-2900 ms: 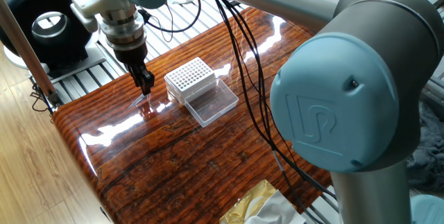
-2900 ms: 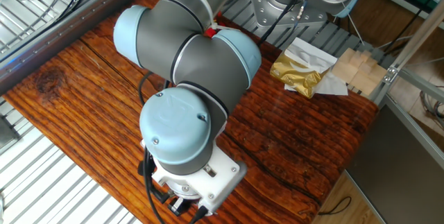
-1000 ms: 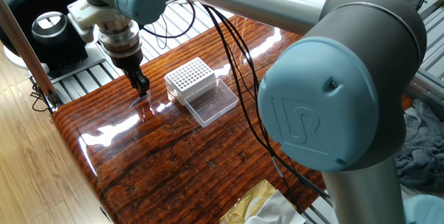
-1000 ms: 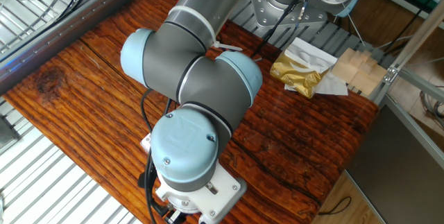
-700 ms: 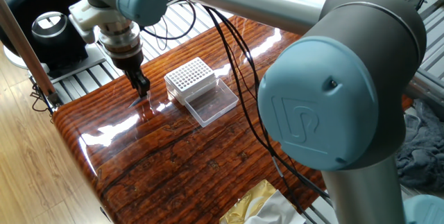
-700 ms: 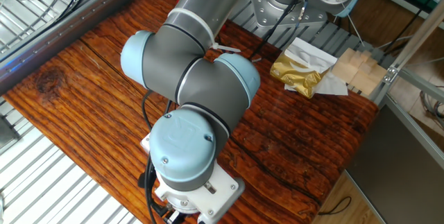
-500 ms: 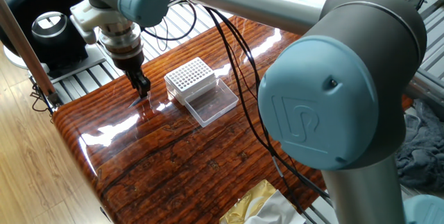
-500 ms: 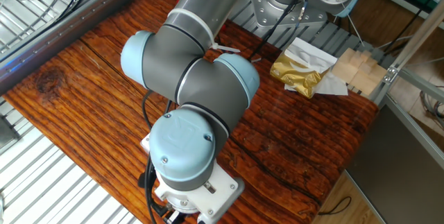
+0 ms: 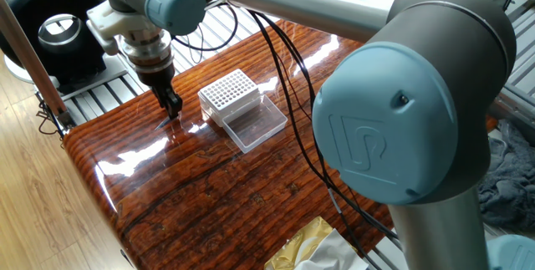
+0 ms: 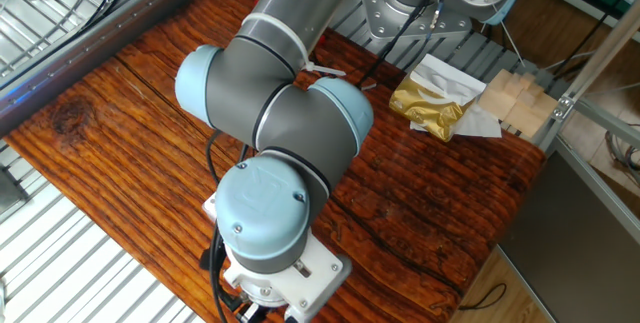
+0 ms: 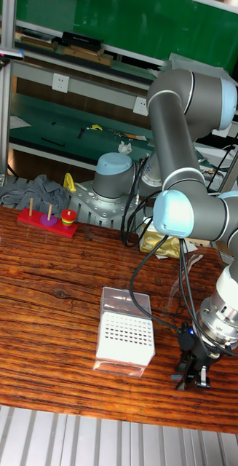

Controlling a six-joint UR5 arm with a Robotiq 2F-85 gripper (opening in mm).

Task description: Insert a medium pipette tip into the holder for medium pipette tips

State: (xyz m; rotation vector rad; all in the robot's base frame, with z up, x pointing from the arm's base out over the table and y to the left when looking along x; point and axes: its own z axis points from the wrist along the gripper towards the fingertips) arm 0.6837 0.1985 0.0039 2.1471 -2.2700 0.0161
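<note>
Black two-finger gripper (image 9: 172,105) low over glossy reddish wood-grain table (image 9: 217,191), fingers drawn close about a thin clear tapered pipette tip (image 9: 161,124); true clamping impossible to tell.
Best lifted straight, kept vertical, then lined over one hole of the small clear plastic holder with white perforated grid (image 9: 229,92), just beside, hinged lid open.
</note>
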